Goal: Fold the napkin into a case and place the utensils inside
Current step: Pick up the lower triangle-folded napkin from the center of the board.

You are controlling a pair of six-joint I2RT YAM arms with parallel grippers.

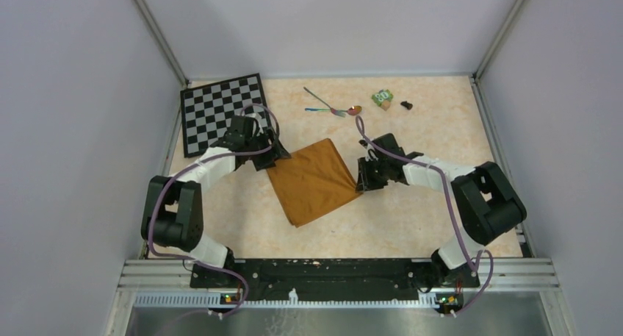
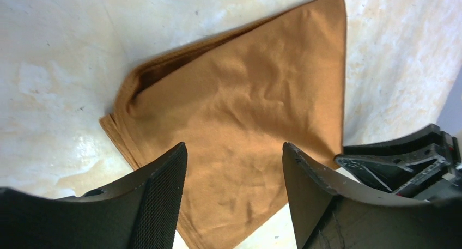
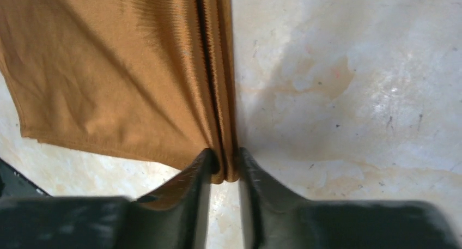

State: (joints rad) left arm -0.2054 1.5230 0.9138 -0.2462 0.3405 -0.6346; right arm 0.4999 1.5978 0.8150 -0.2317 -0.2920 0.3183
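Observation:
The orange-brown napkin lies folded into a rough square in the middle of the table; it also shows in the left wrist view and the right wrist view. My right gripper is shut on the napkin's right corner, pinching its layered edge. My left gripper is open just above the napkin's left corner, holding nothing. The two utensils, with one greyish and one blue-green handle and one coppery spoon bowl, lie at the back of the table.
A black-and-white chessboard lies at the back left, behind my left arm. A small green block and a small black piece sit at the back right, beside the utensils.

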